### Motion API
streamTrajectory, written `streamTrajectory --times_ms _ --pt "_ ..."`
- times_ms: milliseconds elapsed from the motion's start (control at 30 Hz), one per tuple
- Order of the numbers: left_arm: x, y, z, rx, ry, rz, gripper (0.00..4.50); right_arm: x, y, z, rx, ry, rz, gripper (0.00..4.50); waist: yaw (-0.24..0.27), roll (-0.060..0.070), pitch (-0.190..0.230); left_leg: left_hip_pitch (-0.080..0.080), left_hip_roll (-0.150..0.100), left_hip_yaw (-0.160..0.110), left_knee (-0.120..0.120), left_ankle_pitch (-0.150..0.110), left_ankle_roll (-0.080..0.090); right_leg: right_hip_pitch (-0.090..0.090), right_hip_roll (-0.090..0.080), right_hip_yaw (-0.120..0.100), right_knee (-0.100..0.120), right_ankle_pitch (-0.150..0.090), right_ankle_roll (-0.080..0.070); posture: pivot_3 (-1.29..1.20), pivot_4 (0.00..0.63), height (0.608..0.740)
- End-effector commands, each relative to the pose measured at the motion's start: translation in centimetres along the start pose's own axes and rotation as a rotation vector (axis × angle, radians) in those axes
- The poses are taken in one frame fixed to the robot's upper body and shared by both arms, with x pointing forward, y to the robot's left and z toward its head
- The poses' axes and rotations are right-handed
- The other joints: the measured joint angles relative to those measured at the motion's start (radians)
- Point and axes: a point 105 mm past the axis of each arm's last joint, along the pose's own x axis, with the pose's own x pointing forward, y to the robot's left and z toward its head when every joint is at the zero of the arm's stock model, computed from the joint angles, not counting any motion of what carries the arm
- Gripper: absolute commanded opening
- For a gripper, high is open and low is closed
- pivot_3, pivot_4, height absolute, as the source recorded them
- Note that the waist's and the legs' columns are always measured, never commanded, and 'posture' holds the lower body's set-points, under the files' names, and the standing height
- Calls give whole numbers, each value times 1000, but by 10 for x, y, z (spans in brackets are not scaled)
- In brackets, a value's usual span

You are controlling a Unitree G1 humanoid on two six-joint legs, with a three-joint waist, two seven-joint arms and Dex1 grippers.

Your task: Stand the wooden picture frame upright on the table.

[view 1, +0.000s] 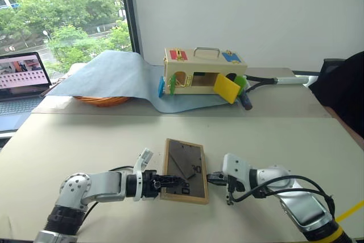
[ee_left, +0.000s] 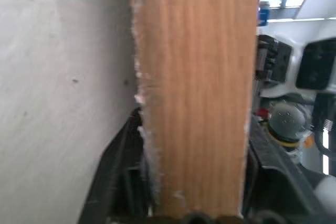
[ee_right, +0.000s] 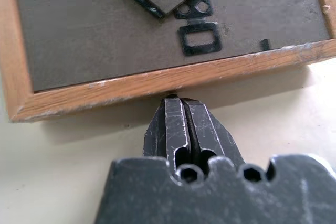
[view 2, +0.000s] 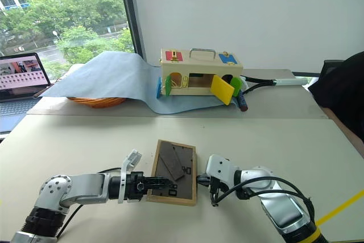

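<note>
The wooden picture frame (view 1: pixel 185 169) lies on the pale table (view 1: pixel 85 140) near its front edge, dark grey back up with the stand flap showing. My left gripper (view 1: pixel 175 183) reaches in from the left and is shut on the frame's near-left edge. In the left wrist view the light-wood edge (ee_left: pixel 194 103) fills the gap between the black fingers (ee_left: pixel 121 171). My right gripper (view 1: pixel 211 178) is shut, and its tips (ee_right: pixel 176 100) touch the frame's right-hand rail (ee_right: pixel 157 83) low against the table.
A wooden box with coloured flaps (view 1: pixel 202 72) stands at the back on a blue-grey cloth (view 1: pixel 108 75), which covers an orange basket (view 1: pixel 102 101). A laptop (view 1: pixel 20 78) sits at the far left. A person's dark sleeve (view 1: pixel 347 89) is at the right edge.
</note>
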Motion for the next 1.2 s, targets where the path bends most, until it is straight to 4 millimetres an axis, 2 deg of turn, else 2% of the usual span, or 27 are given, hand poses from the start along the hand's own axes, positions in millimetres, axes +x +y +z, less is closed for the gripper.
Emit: streamTrajectory --times_ms 33,133,200,300,333,400,467,600,667,733,833,1000,1067,1200 --pt "-2 -1 1 -8 16 -29 1159 -3 -8 5 -7 -15 -27 0 0 0 0 0 0 0 0 0 0 0 0 0 0 0 0 0 150 667" --pt "-11 -10 17 0 -32 -92 1159 -19 -23 12 74 -67 -79 0 1 0 1 0 0 0 0 0 0 0 0 0 0 0 0 0 150 667" --pt "-19 -18 25 15 -47 -139 1158 -34 -33 23 189 -144 -108 0 1 -1 2 -2 0 0 0 0 0 0 0 0 0 0 0 0 150 667" --pt "-34 -32 38 59 -70 -195 1158 -61 -50 54 354 -302 -86 0 -2 0 3 -6 0 0 0 0 0 -3 0 0 0 1 -1 0 150 667" --pt "-38 -36 42 73 -78 -207 1158 -69 -53 66 386 -350 -67 609 -1 0 4 -8 0 0 0 0 0 -4 0 0 0 2 -2 0 150 667" --pt "-43 -45 50 100 -86 -235 1158 -77 -57 88 420 -413 -25 1122 0 0 4 -13 0 0 0 1 0 -9 0 0 0 4 -3 0 150 667" --pt "-43 -51 53 123 -75 -246 1158 -75 -57 101 429 -424 8 1860 3 0 4 -17 0 0 0 1 0 -13 0 0 0 5 -5 0 150 667" --pt "-37 -55 54 177 -31 -234 1158 -56 -51 116 442 -401 80 3079 5 0 4 -19 0 0 -3 1 0 -15 0 -1 -1 5 -6 0 150 667" --pt "-35 -57 53 193 -8 -241 1158 -42 -49 118 449 -379 101 3870 5 0 4 -22 0 0 -5 1 0 -18 0 -1 -1 5 -7 0 150 667" --pt "-32 -59 50 216 24 -245 1158 -28 -48 115 467 -351 126 4472 5 0 4 -22 0 0 -5 1 0 -18 0 -1 -1 5 -7 0 150 667" --pt "-31 -61 47 238 60 -250 1158 -15 -44 110 478 -319 172 4494 4 0 4 -22 0 0 -6 1 0 -18 0 -2 -1 5 -7 0 150 667" --pt "-32 -59 44 237 90 -269 1158 -8 -21 132 408 -408 333 4494 4 0 4 -22 0 0 -6 1 0 -19 0 -2 -1 5 -7 0 150 667" --pt "-35 -58 43 223 102 -284 1158 -12 -11 142 364 -460 388 4494 3 0 4 -22 0 -1 -6 1 0 -18 0 -2 -1 5 -7 0 150 667" --pt "-40 -55 49 171 94 -302 1158 -26 -9 158 317 -563 413 4494 4 0 4 -22 0 -1 -6 1 -1 -18 0 -3 -1 5 -7 0 150 667"
